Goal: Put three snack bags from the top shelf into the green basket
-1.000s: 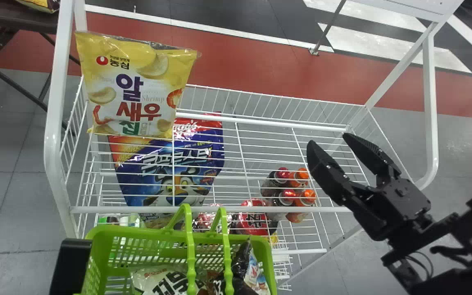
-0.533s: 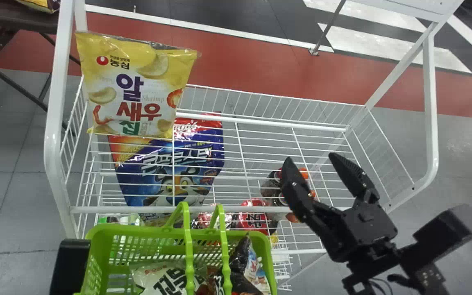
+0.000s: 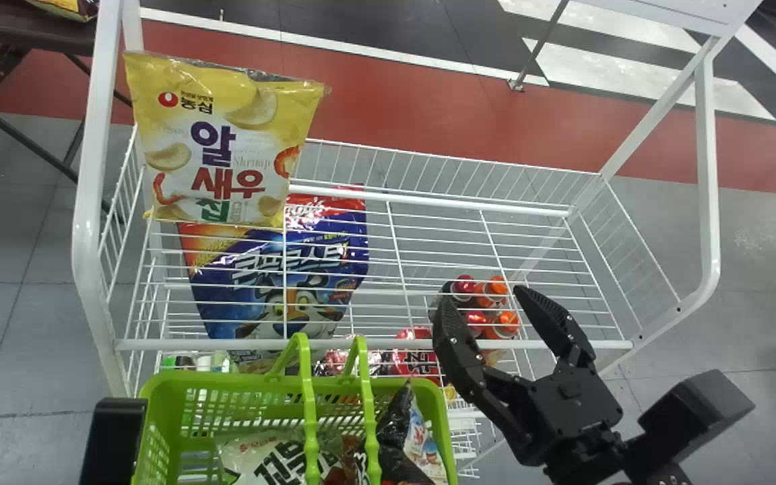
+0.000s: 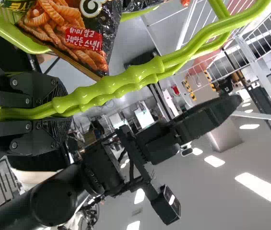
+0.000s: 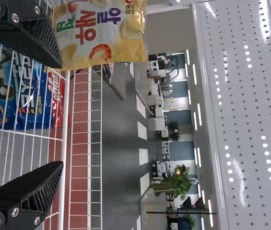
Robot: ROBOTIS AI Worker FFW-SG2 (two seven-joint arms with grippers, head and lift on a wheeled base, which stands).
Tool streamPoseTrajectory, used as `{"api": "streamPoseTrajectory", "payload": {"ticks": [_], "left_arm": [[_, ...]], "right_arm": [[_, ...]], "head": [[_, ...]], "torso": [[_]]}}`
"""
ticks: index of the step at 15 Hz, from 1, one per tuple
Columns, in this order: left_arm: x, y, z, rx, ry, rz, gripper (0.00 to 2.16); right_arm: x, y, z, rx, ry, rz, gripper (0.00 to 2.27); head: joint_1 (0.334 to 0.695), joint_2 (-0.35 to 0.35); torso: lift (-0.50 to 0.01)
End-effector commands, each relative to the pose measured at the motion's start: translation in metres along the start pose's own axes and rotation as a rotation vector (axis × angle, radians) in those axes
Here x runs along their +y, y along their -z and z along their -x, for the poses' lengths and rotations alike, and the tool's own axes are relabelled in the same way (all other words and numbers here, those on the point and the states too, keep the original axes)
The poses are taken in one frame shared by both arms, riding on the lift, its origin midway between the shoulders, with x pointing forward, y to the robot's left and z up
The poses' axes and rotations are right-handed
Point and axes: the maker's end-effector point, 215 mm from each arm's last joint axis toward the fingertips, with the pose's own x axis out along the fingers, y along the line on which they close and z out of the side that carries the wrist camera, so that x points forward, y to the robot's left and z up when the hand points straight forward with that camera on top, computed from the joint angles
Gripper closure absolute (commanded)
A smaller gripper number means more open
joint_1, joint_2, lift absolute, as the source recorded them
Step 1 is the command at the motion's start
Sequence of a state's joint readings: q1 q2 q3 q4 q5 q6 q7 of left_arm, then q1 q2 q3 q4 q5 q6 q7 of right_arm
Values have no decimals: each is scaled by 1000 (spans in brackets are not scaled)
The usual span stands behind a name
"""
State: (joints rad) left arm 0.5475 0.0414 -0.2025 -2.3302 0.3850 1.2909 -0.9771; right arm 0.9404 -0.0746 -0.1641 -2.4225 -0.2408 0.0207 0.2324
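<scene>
we seem two bags (image 3: 260, 465) in, yellow bag (image 3: 226, 148) still to fetch; right pincer (image 3: 482, 295) spread, left pincer (image 4: 65, 110) pinching basket handle (image 4: 145, 70).

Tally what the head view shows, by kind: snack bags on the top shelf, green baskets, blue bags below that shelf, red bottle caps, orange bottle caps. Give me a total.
Yellow snack bag: 1
Green basket: 1
Blue bag: 1
Red bottle caps: 2
Orange bottle caps: 2
Total: 7

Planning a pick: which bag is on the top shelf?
The yellow bag at the shelf's left end; the white bag and black bag lie in the basket, the blue bag below the shelf.
</scene>
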Motion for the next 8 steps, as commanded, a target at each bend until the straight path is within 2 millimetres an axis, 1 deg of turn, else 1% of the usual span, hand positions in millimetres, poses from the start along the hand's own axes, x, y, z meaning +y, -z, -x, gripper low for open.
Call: {"api": "streamPoseTrajectory", "payload": {"ticks": [1, 8], "left_arm": [[0, 0, 0, 0, -2, 0, 1781], [0, -1, 1, -1, -1, -3, 1777]], "right_arm": [[-1, 1, 0, 0, 4, 0, 97], [-1, -1, 0, -3, 6, -1, 97]], "head": [[695, -350], [695, -350]], "torso": [[-47], [-47]]}}
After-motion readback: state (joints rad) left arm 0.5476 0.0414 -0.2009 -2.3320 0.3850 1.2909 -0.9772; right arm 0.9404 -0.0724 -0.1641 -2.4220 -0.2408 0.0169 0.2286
